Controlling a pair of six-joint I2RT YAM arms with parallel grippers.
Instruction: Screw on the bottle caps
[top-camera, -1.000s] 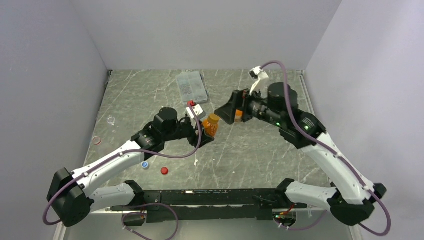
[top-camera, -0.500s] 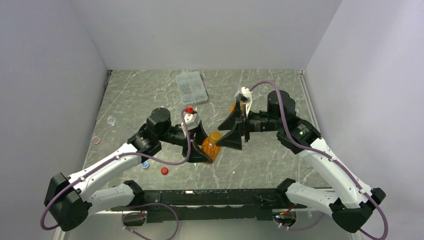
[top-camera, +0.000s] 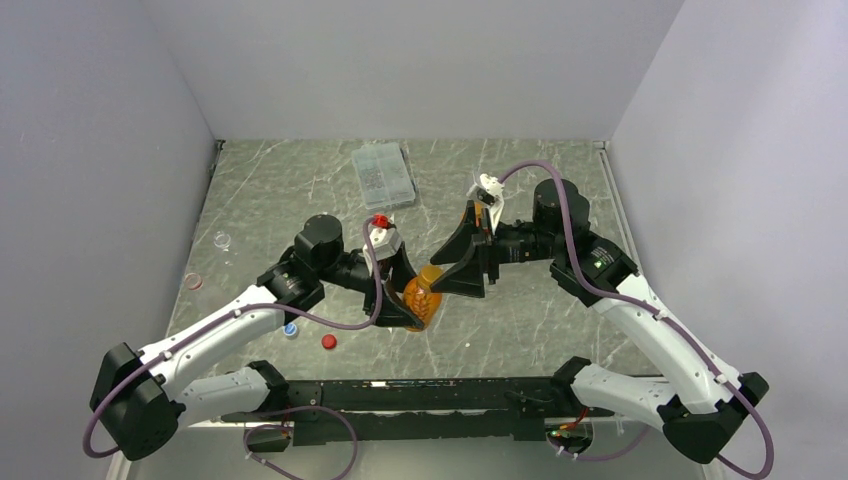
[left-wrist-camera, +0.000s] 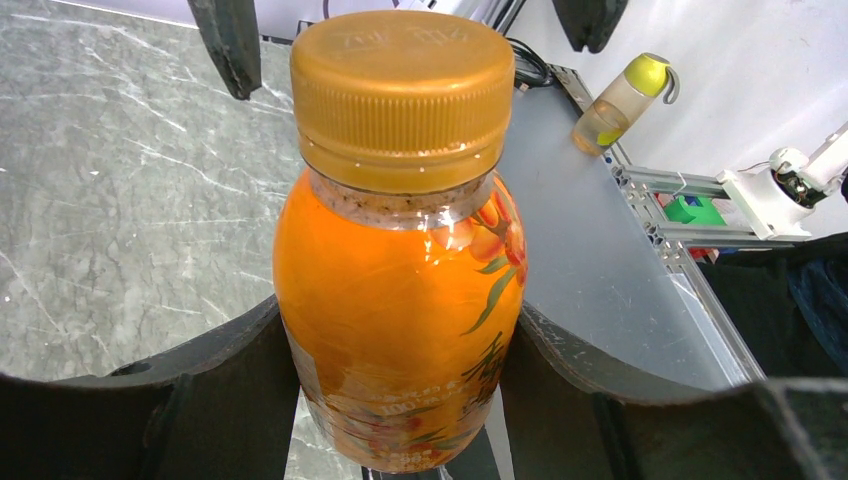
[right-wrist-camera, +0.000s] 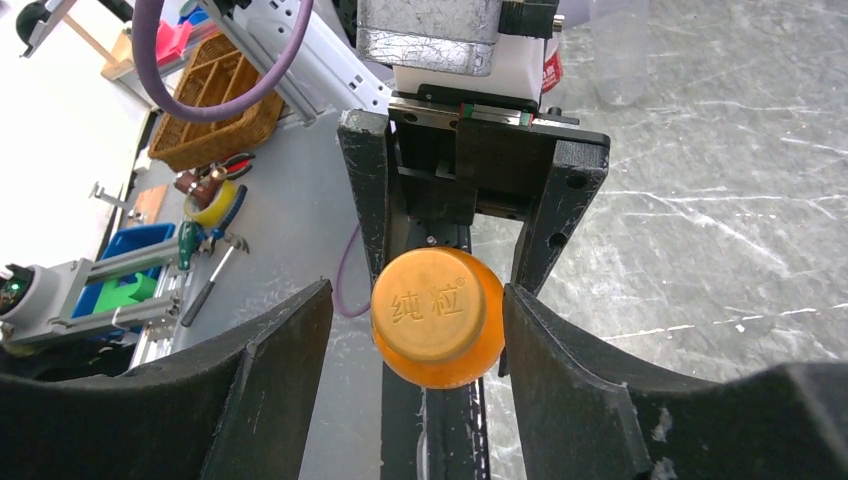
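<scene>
An orange bottle (top-camera: 420, 298) (left-wrist-camera: 400, 320) with an orange bottle cap (left-wrist-camera: 402, 95) (right-wrist-camera: 435, 305) on its neck is held tilted above the table's middle. My left gripper (top-camera: 408, 300) (left-wrist-camera: 400, 335) is shut on its body, one dark finger pressed against each side. My right gripper (top-camera: 438, 273) (right-wrist-camera: 418, 295) faces the cap end-on and is open. Its fingers (right-wrist-camera: 290, 350) flank the cap. A wide gap shows on the left side and a narrow one on the right. The bottle's base is hidden.
A flat clear compartment box (top-camera: 383, 173) lies at the back. A red cap (top-camera: 329, 341) and a blue-and-white cap (top-camera: 290, 328) lie near the left arm. Two small clear dishes (top-camera: 222, 240) sit at the left. Something orange (top-camera: 466, 214) shows behind the right gripper.
Both arms came toward the near middle, the left one bringing the bottle up and tilting it. The right gripper turned to face the cap, and its jaws narrowed around it.
</scene>
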